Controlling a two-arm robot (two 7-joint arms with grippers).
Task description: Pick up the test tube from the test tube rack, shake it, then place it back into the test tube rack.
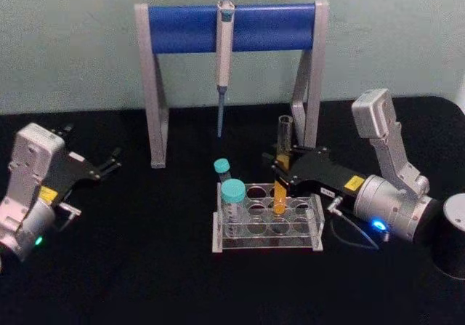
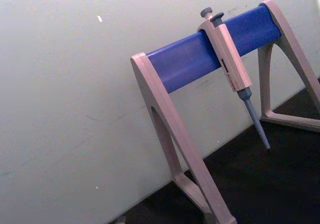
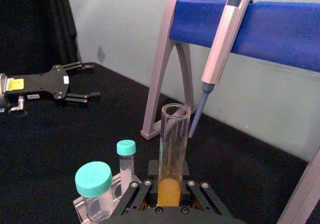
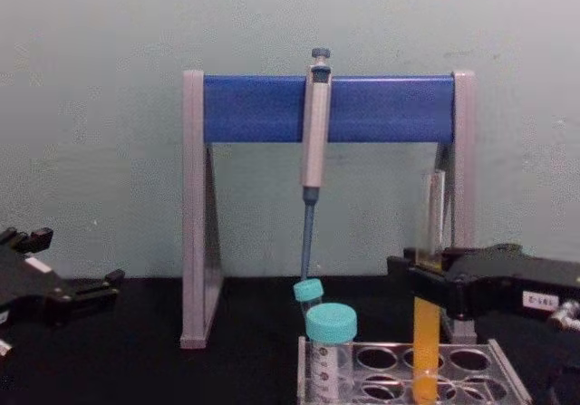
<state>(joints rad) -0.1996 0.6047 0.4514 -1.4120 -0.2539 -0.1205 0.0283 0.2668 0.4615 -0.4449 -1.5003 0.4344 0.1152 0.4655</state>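
The test tube (image 1: pixel 283 139) is a slim clear glass tube with orange-yellow liquid in its lower part. It is held upright with its bottom above the pale translucent test tube rack (image 1: pixel 269 239). My right gripper (image 1: pixel 280 171) reaches in from the right and is shut on the tube just above the rack. The chest view shows the right gripper (image 4: pixel 426 283) clamped around the test tube (image 4: pixel 426 342), over the rack (image 4: pixel 507 369). In the right wrist view the test tube (image 3: pixel 173 149) rises between the fingers. My left gripper (image 1: pixel 109 161) rests open at the far left.
A tall blue-and-grey pipette stand (image 1: pixel 232 27) spans the back, with a pipette (image 1: pixel 224 63) hanging from its bar. Two teal-capped vials (image 1: pixel 233 194) (image 1: pixel 222 168) stand in the rack's left end. The black table stretches around the rack.
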